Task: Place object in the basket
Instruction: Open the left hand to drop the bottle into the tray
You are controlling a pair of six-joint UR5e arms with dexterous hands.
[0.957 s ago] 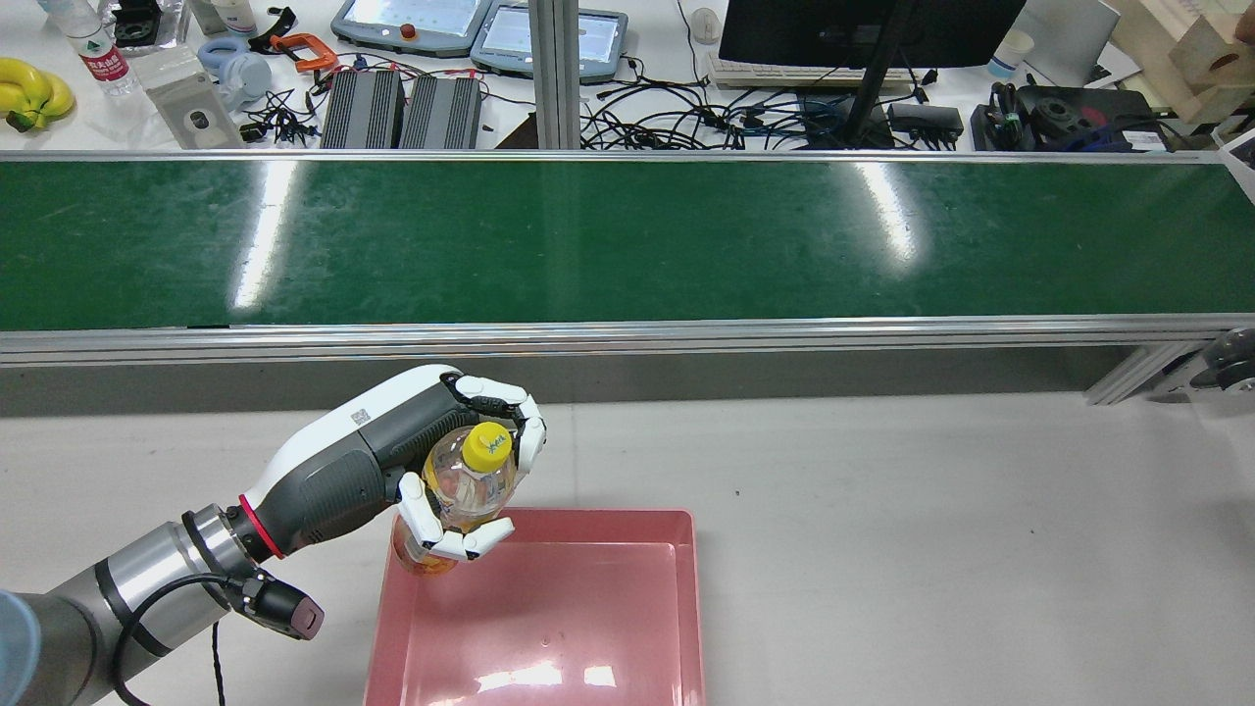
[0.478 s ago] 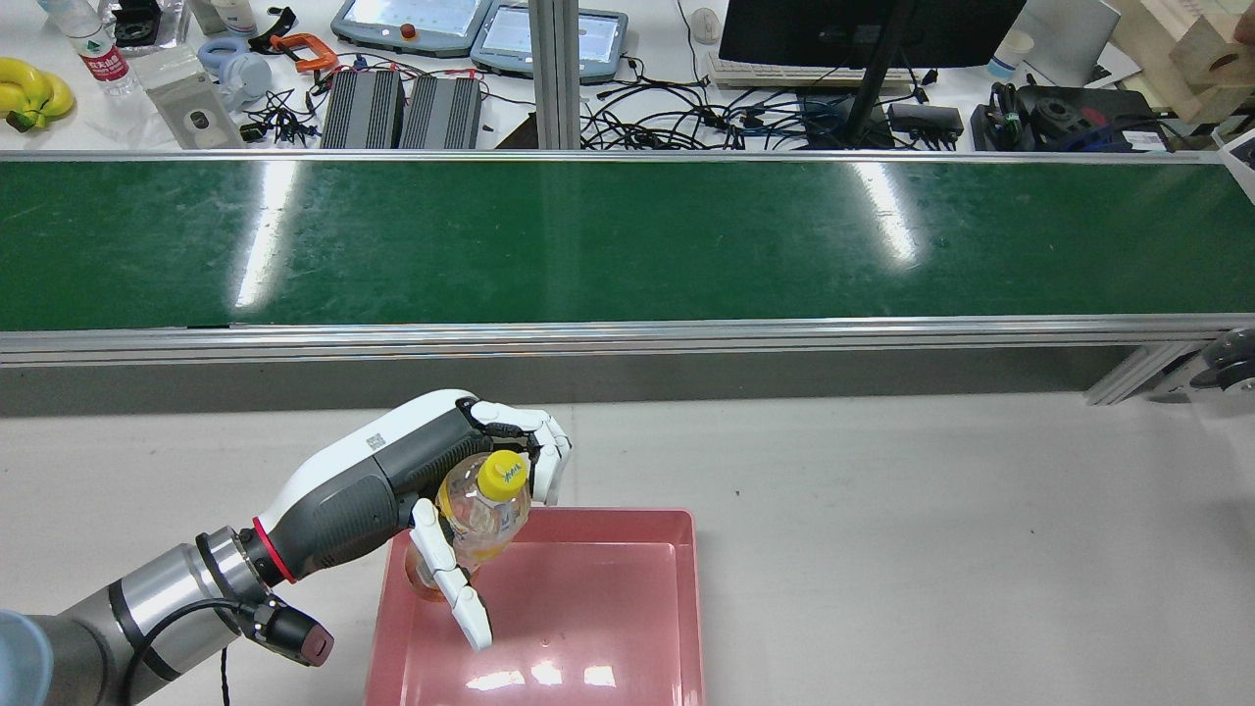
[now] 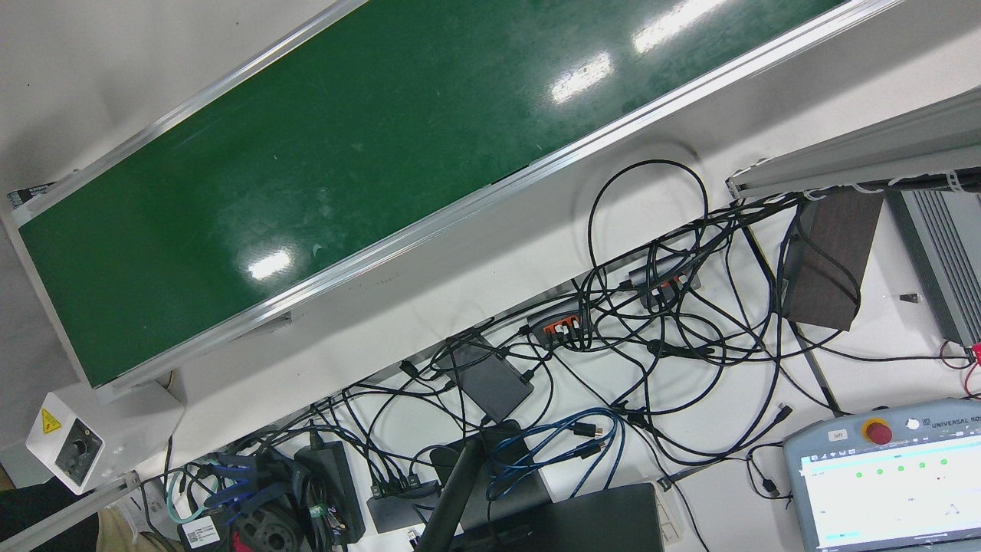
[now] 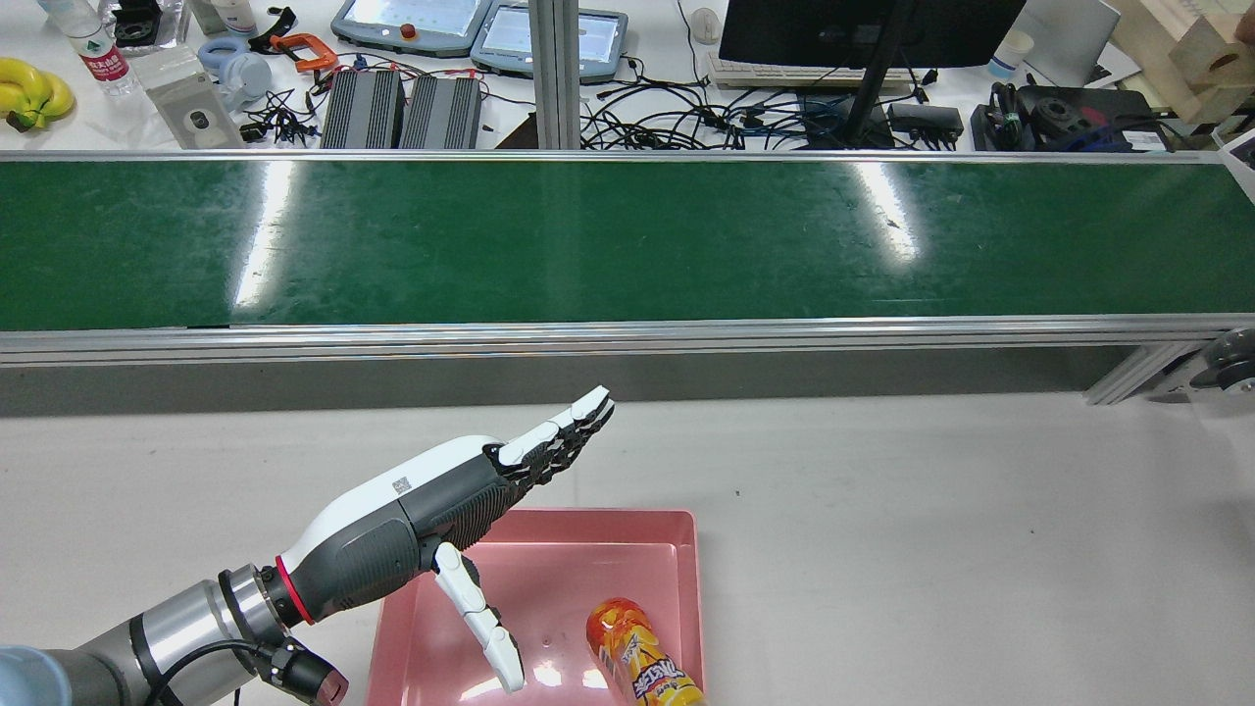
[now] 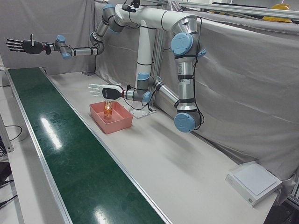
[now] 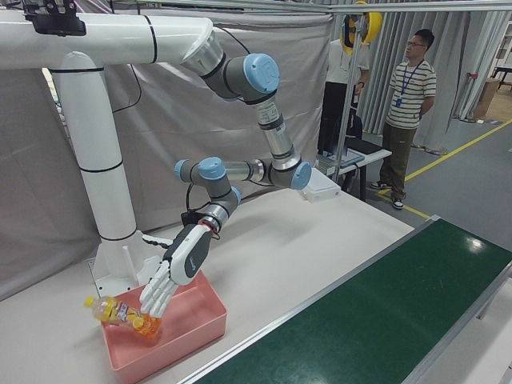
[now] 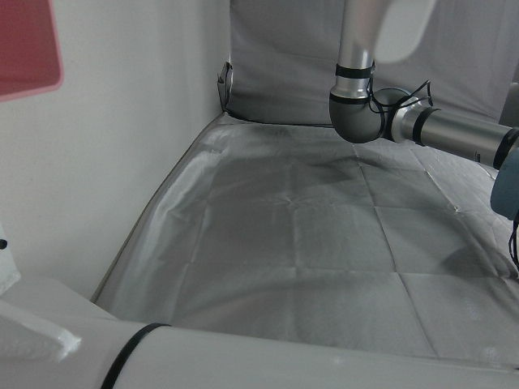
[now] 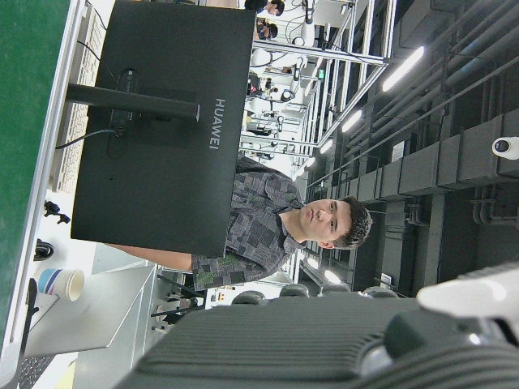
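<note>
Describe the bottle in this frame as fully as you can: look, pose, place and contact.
The bottle is clear plastic holding orange drink, with a bright orange-yellow label and a yellow cap. It lies tilted inside the pink basket, partly cut off by the rear view's bottom edge. In the right-front view its capped end pokes over the basket's rim. The left hand is open above it, not touching it.

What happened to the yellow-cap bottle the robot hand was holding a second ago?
The left hand opened its fingers and let the bottle go. It dropped into the pink basket and now lies on its side near the right wall. The hand still hovers over the basket's left edge. The basket and green belt stayed put.
</note>
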